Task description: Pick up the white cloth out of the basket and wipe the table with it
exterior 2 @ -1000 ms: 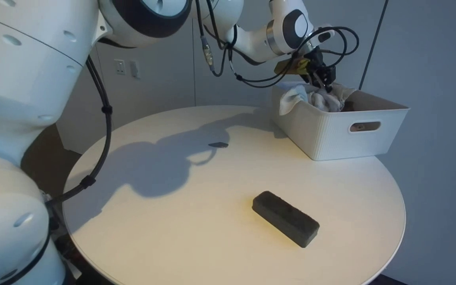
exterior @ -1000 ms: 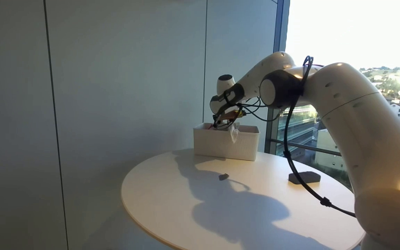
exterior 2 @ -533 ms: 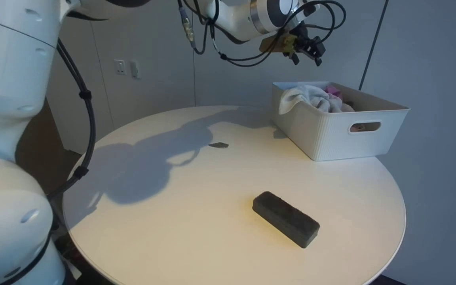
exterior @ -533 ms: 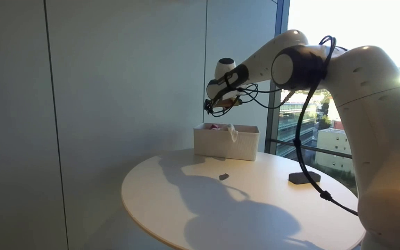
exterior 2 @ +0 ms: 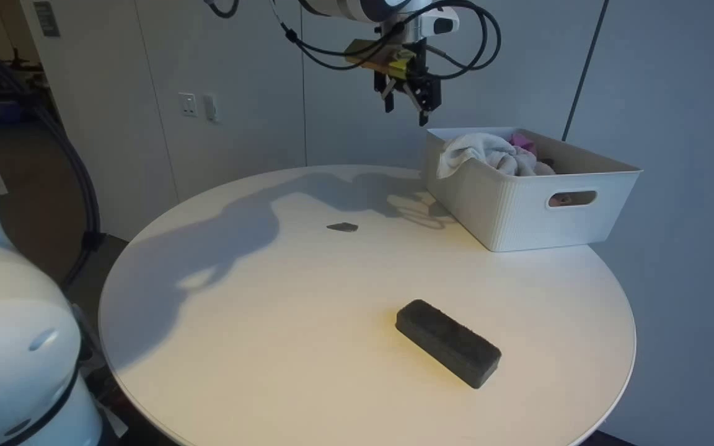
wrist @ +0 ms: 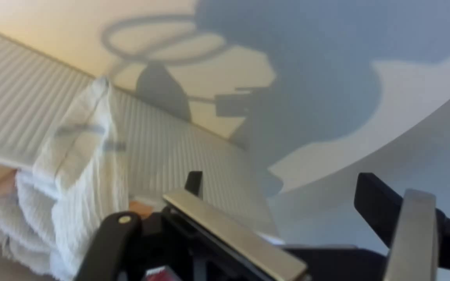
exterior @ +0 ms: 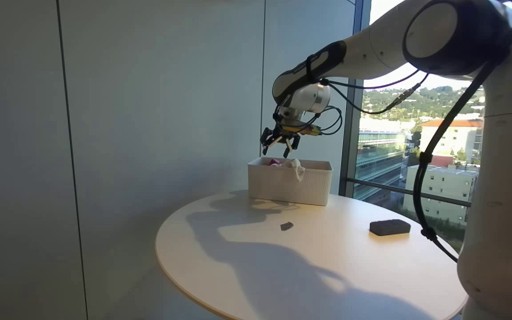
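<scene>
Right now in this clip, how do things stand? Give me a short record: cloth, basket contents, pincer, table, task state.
Cloth: white, bunched in the basket, one end hanging over its side
Also in basket: a pink item, partly hidden
Pincer: open, holding nothing, raised above the basket's rim and apart from the cloth
Table: round, pale top; bears the basket, a black block and a small flat dark piece
Task state: cloth not in the pincer; no wiping under way
</scene>
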Motion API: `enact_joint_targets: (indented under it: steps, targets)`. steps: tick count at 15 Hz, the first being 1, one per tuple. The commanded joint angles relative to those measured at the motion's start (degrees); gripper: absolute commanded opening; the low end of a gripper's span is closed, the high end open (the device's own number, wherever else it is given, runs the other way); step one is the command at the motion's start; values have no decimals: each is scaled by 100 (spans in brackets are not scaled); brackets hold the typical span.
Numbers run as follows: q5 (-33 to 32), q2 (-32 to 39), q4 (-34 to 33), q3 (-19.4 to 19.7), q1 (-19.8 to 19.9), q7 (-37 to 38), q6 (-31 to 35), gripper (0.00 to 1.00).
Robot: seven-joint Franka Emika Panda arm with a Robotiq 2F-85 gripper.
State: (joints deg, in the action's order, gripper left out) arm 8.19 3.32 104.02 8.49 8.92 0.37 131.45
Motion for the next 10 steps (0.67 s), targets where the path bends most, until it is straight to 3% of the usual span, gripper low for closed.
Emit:
enact_joint_targets:
  steps: [1, 4, 6, 7, 10]
  targets:
    - [753, -1208, 1415, 39, 55, -824, -779, 100]
    - [929, -1912, 2212, 263, 46, -1201, -1923, 100]
    - [701, -2324, 2695, 380, 108, -1052, -2766, 100]
    - [728, -1710, 2082, 338, 27, -1012, -2361, 100]
    - [721, -1867, 2251, 392, 40, -1014, -2436, 100]
